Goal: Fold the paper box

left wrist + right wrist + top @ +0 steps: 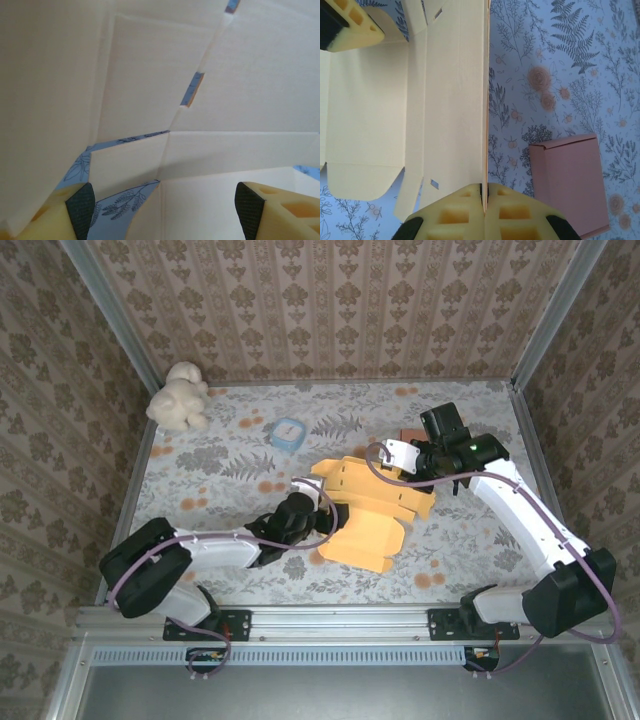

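Note:
The paper box (372, 512) is a yellow-orange die-cut sheet, partly folded, lying mid-table. My left gripper (322, 508) is at its left edge, open, with the cream inner panels (210, 100) spread close ahead between its black pads (80, 210); nothing is pinched. My right gripper (398, 464) is at the box's far right side, shut on the thin edge of an upright panel (455, 100). Its yellow fingertips (484, 189) meet on that edge. One of the left gripper's fingers (347, 25) shows at the top left of the right wrist view.
A small pink closed box (570, 182) lies on the floral cloth just right of the held panel, also seen from above (409, 432). A cream plush toy (180, 396) and a small blue object (287, 433) sit farther back. Papered walls enclose the table.

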